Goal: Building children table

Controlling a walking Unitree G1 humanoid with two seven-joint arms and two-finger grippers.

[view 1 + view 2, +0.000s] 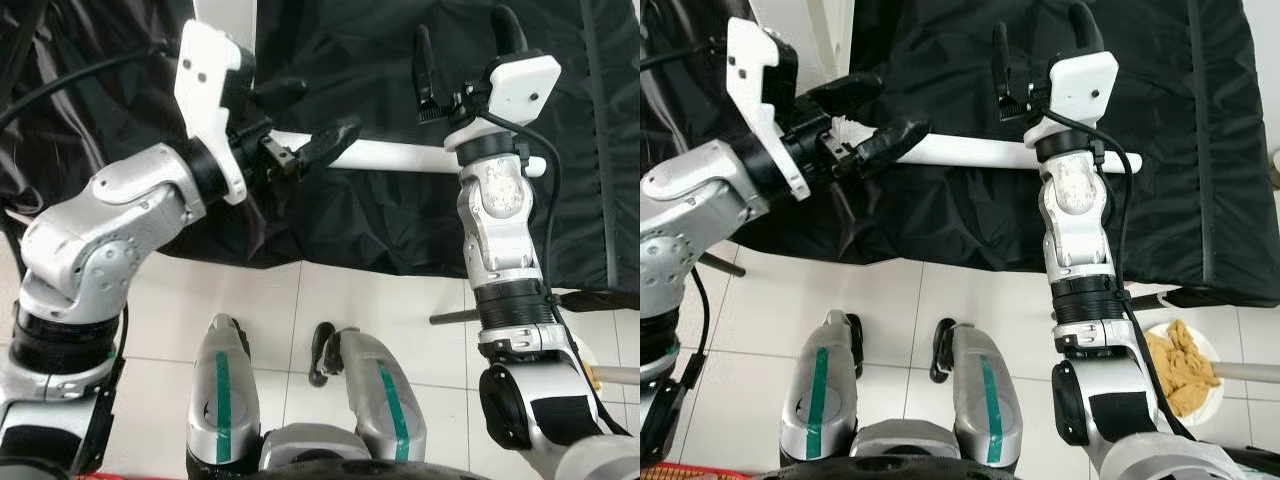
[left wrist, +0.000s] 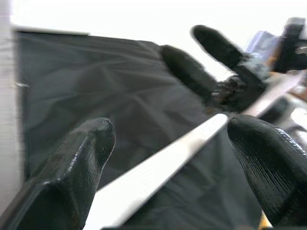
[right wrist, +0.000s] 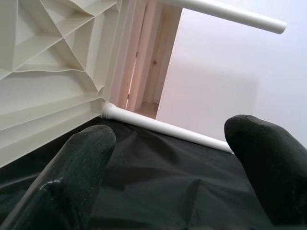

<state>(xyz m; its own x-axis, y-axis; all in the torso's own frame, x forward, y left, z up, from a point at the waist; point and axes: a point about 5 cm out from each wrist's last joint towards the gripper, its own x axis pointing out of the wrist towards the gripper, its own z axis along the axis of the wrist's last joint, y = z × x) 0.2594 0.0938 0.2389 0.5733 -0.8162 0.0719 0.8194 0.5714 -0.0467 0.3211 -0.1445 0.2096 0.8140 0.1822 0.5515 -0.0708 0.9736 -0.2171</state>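
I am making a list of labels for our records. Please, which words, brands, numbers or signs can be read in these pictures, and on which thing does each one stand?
None can be read: no writing shows on the white table leg, the black cloth, the left gripper or the right gripper.

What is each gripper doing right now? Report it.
Left gripper: open, fingers either side of the white tube table leg, not clamped.
Right gripper: open, holding nothing, raised above the black cloth.
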